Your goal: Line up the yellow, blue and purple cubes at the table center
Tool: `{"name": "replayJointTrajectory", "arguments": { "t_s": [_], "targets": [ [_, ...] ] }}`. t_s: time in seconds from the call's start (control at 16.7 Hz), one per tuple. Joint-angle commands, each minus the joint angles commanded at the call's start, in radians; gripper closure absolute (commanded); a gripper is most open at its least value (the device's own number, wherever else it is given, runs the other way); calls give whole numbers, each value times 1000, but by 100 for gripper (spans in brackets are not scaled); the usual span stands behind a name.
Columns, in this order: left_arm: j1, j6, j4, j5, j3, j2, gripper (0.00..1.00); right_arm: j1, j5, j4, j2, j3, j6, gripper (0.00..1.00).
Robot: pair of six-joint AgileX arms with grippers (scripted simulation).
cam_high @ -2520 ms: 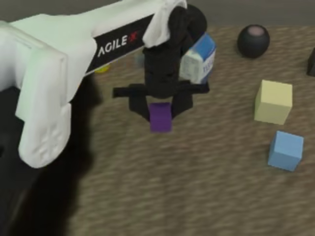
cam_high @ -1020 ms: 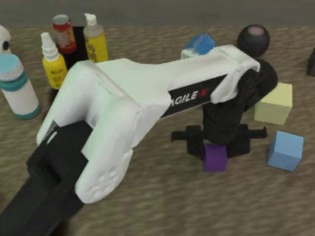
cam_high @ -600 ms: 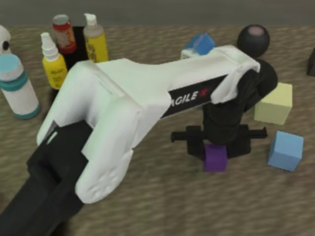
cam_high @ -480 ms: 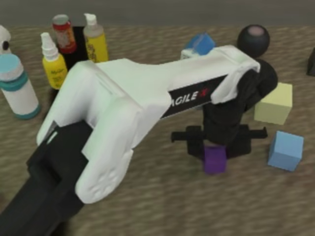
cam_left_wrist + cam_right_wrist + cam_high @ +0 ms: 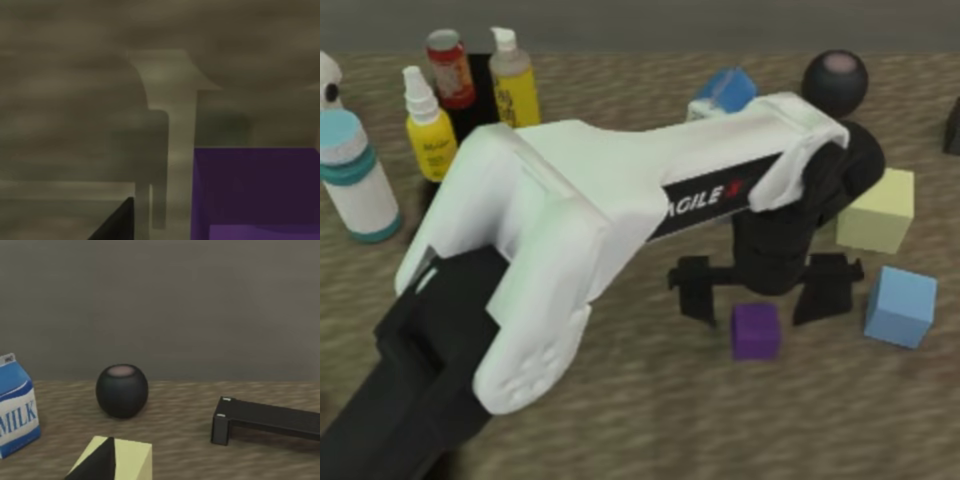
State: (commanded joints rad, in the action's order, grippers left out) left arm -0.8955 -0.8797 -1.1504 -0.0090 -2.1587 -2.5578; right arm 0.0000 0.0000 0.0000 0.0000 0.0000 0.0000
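Left gripper (image 5: 765, 290) poised above the small deep purple matte cube (image 5: 756, 331), jaws spread wide and clear of it. Cube resting on the rough brown table (image 5: 650, 420), left of the light blue cube (image 5: 900, 306) and nearer than the pale yellow cube (image 5: 876, 210), apparently released there to begin the row. Right gripper unseen.

blue-and-white milk carton (image 5: 15, 407) | matte black sphere (image 5: 835, 83) | two yellow squeeze bottles (image 5: 428, 135) | red-capped bottle (image 5: 450, 68) | teal-banded white bottle (image 5: 355, 180)
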Motion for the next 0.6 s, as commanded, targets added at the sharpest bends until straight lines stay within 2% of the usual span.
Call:
{"name": "replayJointTrajectory", "arguments": {
  "t_s": [0.42, 0.6],
  "targets": [
    [2, 0, -4, 0, -4, 0, 0, 0, 0, 0, 0, 0, 0, 0],
    [6, -2, -76, -1, -74, 3, 0, 0, 0, 0, 0, 0, 0, 0]
  ]
}}
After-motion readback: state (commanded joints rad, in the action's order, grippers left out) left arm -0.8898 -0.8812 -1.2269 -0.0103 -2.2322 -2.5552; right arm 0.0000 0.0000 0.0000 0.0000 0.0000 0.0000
